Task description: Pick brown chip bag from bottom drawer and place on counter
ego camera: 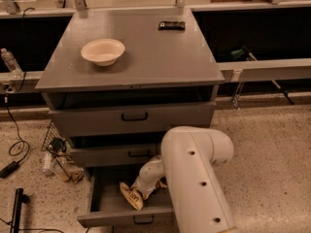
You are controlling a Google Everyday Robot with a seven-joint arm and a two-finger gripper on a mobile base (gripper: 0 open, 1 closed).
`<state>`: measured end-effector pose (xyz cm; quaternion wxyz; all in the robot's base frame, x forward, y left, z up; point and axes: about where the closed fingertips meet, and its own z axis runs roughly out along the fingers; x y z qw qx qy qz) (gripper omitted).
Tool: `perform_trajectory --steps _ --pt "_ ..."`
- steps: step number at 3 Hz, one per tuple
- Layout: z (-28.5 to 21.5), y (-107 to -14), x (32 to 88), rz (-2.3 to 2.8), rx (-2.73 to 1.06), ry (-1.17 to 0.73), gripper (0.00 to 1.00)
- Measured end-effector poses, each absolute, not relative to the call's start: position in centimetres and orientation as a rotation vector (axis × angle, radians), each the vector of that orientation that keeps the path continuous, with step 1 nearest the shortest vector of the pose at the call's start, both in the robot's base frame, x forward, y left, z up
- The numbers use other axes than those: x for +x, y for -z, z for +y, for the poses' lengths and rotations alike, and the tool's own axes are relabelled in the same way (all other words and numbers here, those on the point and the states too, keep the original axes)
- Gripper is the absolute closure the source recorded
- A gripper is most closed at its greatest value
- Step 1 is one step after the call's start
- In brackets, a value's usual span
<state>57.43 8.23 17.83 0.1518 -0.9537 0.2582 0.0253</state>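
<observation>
Camera view: claw [145, 191] down in bottom drawer [111, 219], against brown chip bag [129, 197], grip state unclear.

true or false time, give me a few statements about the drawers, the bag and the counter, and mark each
1. The bottom drawer is open, with the chip bag in it. True.
2. The gripper is above the counter. False: it is down in the bottom drawer, at the chip bag.
3. A bowl stands on the counter. True.
4. The black bar lies in the bowl. False: it lies on the counter near the back edge, apart from the bowl.
</observation>
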Motion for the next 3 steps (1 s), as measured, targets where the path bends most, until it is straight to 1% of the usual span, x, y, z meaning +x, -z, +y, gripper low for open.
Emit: perform_trajectory --steps 1,2,3 --pt "4.3 -21.1 57.3 0.852 -2.671 -0.074 0.95" --pt "0.4 -25.0 56.2 1.029 -2.583 -0.102 1.00" --pt "-2.3 -28.5 54.7 1.157 -2.491 -0.163 1.00"
